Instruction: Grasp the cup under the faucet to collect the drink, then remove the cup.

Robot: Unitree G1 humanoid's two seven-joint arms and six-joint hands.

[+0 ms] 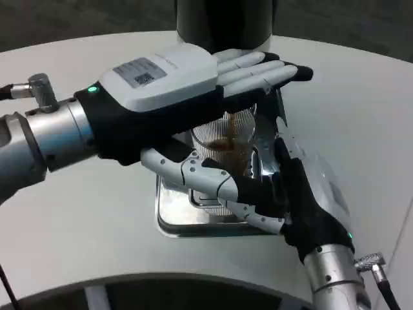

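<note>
In the middle of the frame, the clear cup point(229, 139) fills with brown drink, gripped by the right hand point(284, 200), while the left hand point(187, 81) lies flat above, so a bump could spill it.

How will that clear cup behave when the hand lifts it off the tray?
The clear cup looks like thin, ribbed plastic, so it probably flexes if squeezed. It holds brown drink, so it will likely slosh if tilted. The right hand wraps its lower part, so tipping seems unlikely.

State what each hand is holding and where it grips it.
The right hand wraps the clear cup low on its side wall, over the drip tray. The left hand reaches across above the cup toward the dispenser; it is open and grips nothing.
</note>
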